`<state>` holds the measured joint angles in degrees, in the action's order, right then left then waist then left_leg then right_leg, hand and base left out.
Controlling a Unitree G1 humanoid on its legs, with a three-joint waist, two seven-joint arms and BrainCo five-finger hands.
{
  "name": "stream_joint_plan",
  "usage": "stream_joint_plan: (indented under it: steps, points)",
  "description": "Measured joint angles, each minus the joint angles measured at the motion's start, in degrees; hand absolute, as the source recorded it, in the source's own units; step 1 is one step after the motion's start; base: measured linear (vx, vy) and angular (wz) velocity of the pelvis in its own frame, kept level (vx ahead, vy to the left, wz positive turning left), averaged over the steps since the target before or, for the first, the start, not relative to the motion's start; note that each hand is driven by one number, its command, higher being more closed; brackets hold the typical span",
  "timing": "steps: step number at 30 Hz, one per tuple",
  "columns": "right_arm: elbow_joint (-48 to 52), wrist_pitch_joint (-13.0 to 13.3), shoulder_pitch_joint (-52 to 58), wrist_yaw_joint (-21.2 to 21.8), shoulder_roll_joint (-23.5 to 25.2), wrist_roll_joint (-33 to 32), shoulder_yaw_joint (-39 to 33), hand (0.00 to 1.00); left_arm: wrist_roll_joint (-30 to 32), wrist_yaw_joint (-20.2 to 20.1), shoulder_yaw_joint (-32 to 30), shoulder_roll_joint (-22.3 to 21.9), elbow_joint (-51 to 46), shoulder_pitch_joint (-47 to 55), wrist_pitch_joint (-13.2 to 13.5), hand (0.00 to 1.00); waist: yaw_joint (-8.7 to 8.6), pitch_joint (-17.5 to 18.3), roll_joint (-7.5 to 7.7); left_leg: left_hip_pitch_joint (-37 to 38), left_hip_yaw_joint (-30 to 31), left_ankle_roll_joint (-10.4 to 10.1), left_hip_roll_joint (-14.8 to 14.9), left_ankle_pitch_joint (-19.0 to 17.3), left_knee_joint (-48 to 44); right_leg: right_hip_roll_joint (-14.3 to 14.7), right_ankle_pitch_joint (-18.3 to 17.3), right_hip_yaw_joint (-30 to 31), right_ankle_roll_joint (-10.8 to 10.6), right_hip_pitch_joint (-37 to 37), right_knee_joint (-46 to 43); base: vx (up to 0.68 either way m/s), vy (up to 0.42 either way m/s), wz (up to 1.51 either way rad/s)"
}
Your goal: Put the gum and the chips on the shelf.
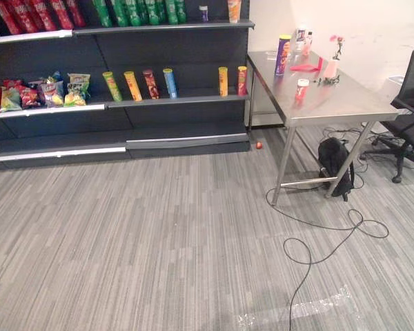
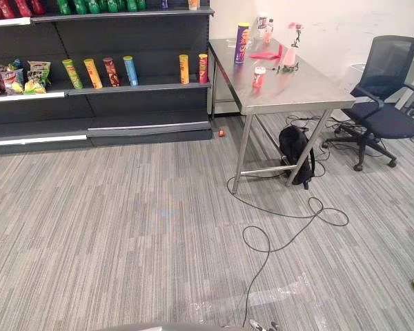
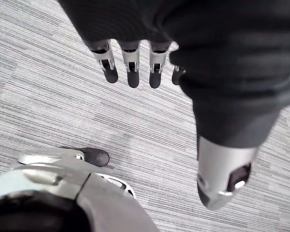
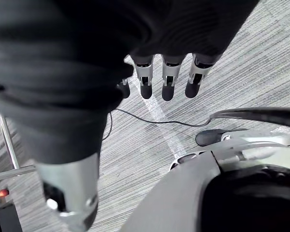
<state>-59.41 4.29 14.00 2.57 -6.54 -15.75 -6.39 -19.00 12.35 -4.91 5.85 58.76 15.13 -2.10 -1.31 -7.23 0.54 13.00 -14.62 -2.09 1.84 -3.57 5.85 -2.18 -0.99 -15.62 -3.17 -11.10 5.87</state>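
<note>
Left hand point(image 3: 132, 65) slack over carpet point(image 1: 159, 241); table point(image 1: 345, 102) beside shelf point(image 1: 186, 101).

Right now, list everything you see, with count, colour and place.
shelf: one, dark, ahead left
chip cans: six, green, yellow, dark red, blue, yellow, red-orange, middle shelf
snack bags: several, mixed, middle shelf, left end
table: one, steel, right of shelf
purple chip can: one, table's far end
gum tub: one, red and white, mid-table
backpack: one, black, under table
office chair: one, black, right of table
left hand: open, over carpet
right hand: open, over carpet
</note>
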Motion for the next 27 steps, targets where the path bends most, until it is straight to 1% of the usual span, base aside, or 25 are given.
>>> stream_joint_plan:
  steps: [3,5,7,9,16,18,19,20,21,22,23,24,25,26,27]
  points:
    - [-0.1,0.5,0.0,0.0,0.0,0.2,0.0,0.00,0.0,0.8,0.0,0.1,0.6,-0.2,-0.5,0.00,0.00,0.0,0.05,0.0,-0.2,0.0,0.0,-0.4,0.0,0.0,0.2,0.2,-0.3,0.0,0.1,0.05,0.012,-0.04]
    - [-0.1,1.5,0.2,-0.7,0.2,0.2,0.0,0.00,0.0,1.0,0.0,0.1,0.7,-0.2,-0.6,0.00,-0.01,0.0,0.14,0.0,-0.2,-0.1,-0.1,-0.5,0.0,0.0,0.4,0.2,0.0,0.0,0.1,0.06,0.009,-0.05]
    - [-0.2,1.5,0.2,-0.9,0.3,0.2,0.0,0.00,0.0,1.1,0.0,0.2,0.7,-0.2,-0.6,0.00,-0.04,-0.1,0.25,0.0,-0.2,-0.1,-0.1,-0.7,0.0,0.0,0.5,0.2,0.0,0.0,0.1,0.07,0.001,-0.02]
    - [-0.2,2.2,0.2,-2.3,0.6,0.2,0.1,0.00,0.0,1.3,0.0,0.4,0.7,-0.3,-0.6,0.00,-0.04,-0.3,0.58,0.1,-0.2,0.0,-0.2,-0.7,-0.1,0.0,0.4,-0.1,0.1,-0.2,0.1,0.07,-0.003,0.03]
    - [-0.5,2.3,-0.4,-4.7,1.5,0.1,0.1,0.00,0.0,2.2,0.0,1.0,0.7,-0.3,-0.6,0.00,-0.16,-0.7,0.91,0.1,0.9,-0.1,-0.2,-0.7,-0.4,-0.2,0.4,-1.6,0.0,-0.3,-0.3,-0.01,-0.014,0.07]
    - [-0.2,2.3,-0.8,-4.9,1.4,0.1,0.0,0.00,0.0,2.3,0.0,0.9,0.6,-0.8,-0.6,0.00,-0.13,-1.9,0.84,0.1,1.2,-0.1,0.1,-0.6,-0.4,-0.2,-0.3,-2.0,0.2,0.1,-2.2,-0.08,-0.016,0.09]
    - [0.0,2.3,-1.0,-5.1,1.5,0.1,0.0,0.00,-0.1,2.5,0.0,1.0,0.6,-1.1,-0.6,0.00,-0.09,-2.4,0.57,-0.1,1.2,-0.1,0.1,-0.6,-0.4,-0.5,-1.4,-2.2,0.4,1.2,-3.9,-0.11,-0.020,0.08]
    - [0.0,2.3,-1.1,-5.1,1.6,0.0,0.0,0.00,-0.2,2.7,0.0,1.1,0.6,-1.3,-0.6,0.00,-0.11,-2.6,1.02,-1.0,1.2,-0.3,0.1,-0.9,-1.3,-0.9,-2.5,-2.6,0.7,2.2,-5.6,-0.09,-0.022,0.10]
    - [0.0,2.3,-1.3,-5.1,1.8,0.0,-0.1,0.00,-0.2,2.9,-0.1,1.2,0.5,-1.4,-0.6,0.00,-0.12,-2.8,1.38,-1.7,1.3,-0.6,0.2,-1.6,-3.0,-1.2,-2.9,-2.8,0.7,2.8,-6.5,-0.06,-0.028,0.09]
    - [0.1,2.3,-1.5,-5.1,1.9,0.0,-0.3,0.00,-0.2,3.1,-0.3,1.1,0.0,-1.4,-0.6,0.00,-0.12,-3.4,1.35,-4.2,1.2,-1.2,0.8,-4.2,-7.9,-1.6,-4.2,-2.9,0.9,3.8,-8.3,-0.07,-0.040,0.05]
    - [0.4,2.2,-1.5,-4.9,1.8,0.0,-0.5,0.00,-0.3,3.2,-0.9,0.7,-0.7,-1.3,-1.0,0.00,-0.01,-4.0,1.06,-6.9,1.1,-1.6,2.0,-7.3,-13.6,-1.4,-5.7,-2.9,1.2,4.1,-9.7,-0.08,-0.046,0.01]
    - [0.6,2.2,-1.3,-4.8,1.6,0.0,-0.5,0.00,-0.3,3.3,-1.2,0.5,-0.7,-1.2,-1.1,0.00,-0.01,-4.3,0.47,-8.0,1.0,-2.5,2.9,-8.8,-16.5,-1.1,-6.1,-2.8,1.2,4.1,-10.0,-0.07,-0.040,-0.02]
    - [1.3,1.9,-1.1,-4.6,1.1,0.0,-0.1,0.00,-0.6,3.4,-1.8,0.2,-1.0,-1.0,-1.6,0.00,0.14,-4.5,0.21,-10.5,0.3,-4.0,4.6,-10.3,-23.3,-0.6,-6.3,-2.6,1.6,3.8,-9.9,-0.05,-0.015,0.04]
    - [2.0,1.2,-0.9,-4.5,1.1,0.0,0.2,0.00,-0.6,3.4,-2.4,0.2,-2.0,-0.8,-2.2,0.00,0.19,-4.8,0.42,-15.2,-0.8,-4.7,6.4,-9.3,-33.4,-0.6,-6.4,-2.6,1.9,3.8,-10.1,-0.04,-0.010,0.04]
    - [2.2,1.0,-0.8,-4.5,1.0,0.0,0.3,0.00,-0.7,3.4,-2.6,0.1,-2.5,-0.7,-2.3,0.00,0.28,-5.1,0.52,-17.8,-0.9,-6.3,7.4,-8.1,-38.8,-0.7,-6.5,-2.5,2.0,3.5,-10.2,0.00,0.000,0.00]
